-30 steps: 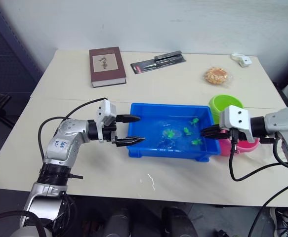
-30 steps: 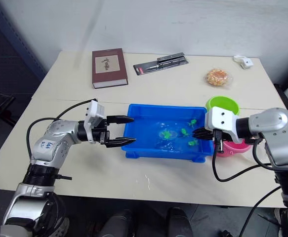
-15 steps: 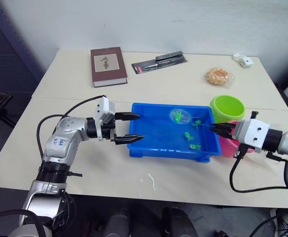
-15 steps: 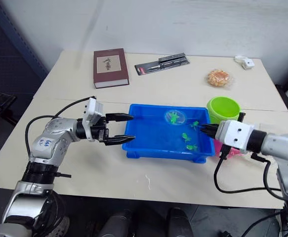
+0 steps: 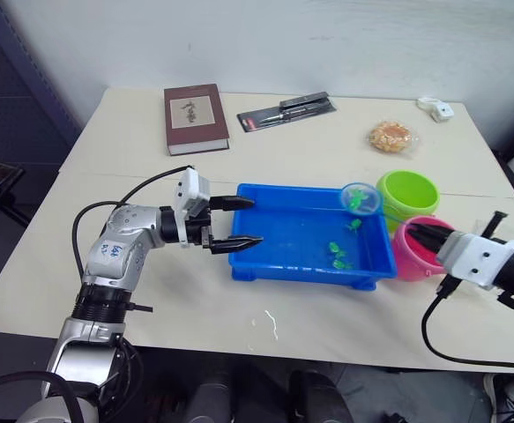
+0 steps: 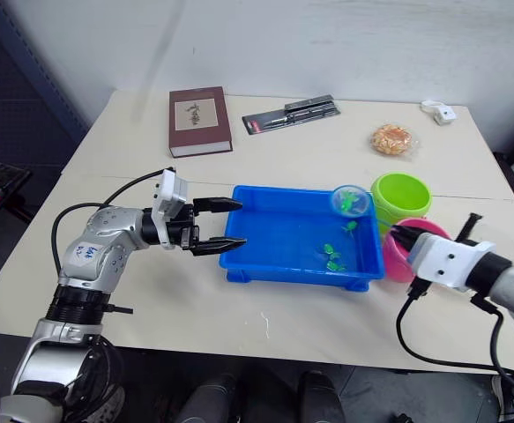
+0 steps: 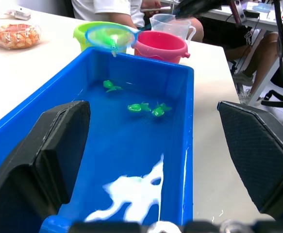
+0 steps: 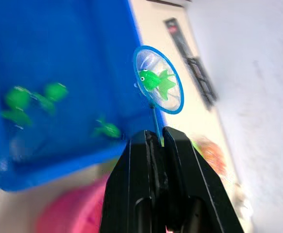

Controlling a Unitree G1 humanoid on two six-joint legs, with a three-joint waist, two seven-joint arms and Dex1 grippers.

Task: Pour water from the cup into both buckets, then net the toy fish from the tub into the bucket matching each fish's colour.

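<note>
The blue tub holds water and three green toy fish near its right end. My right gripper is shut on the thin handle of the net, over the pink bucket. The blue-rimmed hoop carries one green fish and hovers above the tub's far right corner, just left of the lime green bucket. My left gripper is open, its fingers straddling the tub's left wall. The clear cup stands to the right of the pink bucket.
At the back of the table lie a brown book, a packaged knife set, a bagged snack and a small white object. People sit beyond the table's right end.
My right gripper has drawn back to the right and raised the net with a green fish out of the water, from mid-tub to beside the green bucket. The left gripper has stayed at the tub's wall.
</note>
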